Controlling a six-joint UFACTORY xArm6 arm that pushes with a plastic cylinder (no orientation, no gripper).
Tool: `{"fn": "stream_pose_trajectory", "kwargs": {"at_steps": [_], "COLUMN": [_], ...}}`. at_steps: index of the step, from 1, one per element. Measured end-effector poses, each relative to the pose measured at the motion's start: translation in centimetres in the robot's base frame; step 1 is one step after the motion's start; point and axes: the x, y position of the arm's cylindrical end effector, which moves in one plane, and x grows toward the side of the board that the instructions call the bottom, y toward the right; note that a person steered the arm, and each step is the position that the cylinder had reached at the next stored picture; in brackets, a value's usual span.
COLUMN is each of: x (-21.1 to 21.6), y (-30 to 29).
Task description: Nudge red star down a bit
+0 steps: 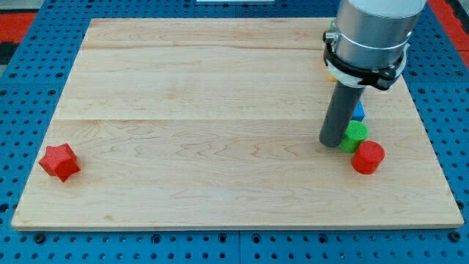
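You get a bright, even picture with soft overhead light on the pale wooden worktop (pixel 220 95). Shadows are faint: a thin dark rim sits under the red star (pixel 59 162) and at the foot of the rod by my tip (pixel 331 144). The grey arm housing (pixel 374 22) shows a mild sheen. Focus is sharp throughout; the edges look undistorted.

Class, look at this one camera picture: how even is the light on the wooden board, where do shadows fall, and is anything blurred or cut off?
Camera view: light is soft and even across the wooden board, without harsh glare; only faint shadows lie under the red star and the red block; my tip touches the green block; the arm's grey housing is cropped at the view's top and the dark rod below it hides most of a blue block; focus looks sharp.
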Motion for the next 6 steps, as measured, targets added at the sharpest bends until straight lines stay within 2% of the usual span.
{"fn": "stream_pose_trajectory", "kwargs": {"at_steps": [1,2,4,6], "x": [0.0,0.0,0.2,-4.4], "y": [0.9,-1.2,-12.5,-29.2]}}
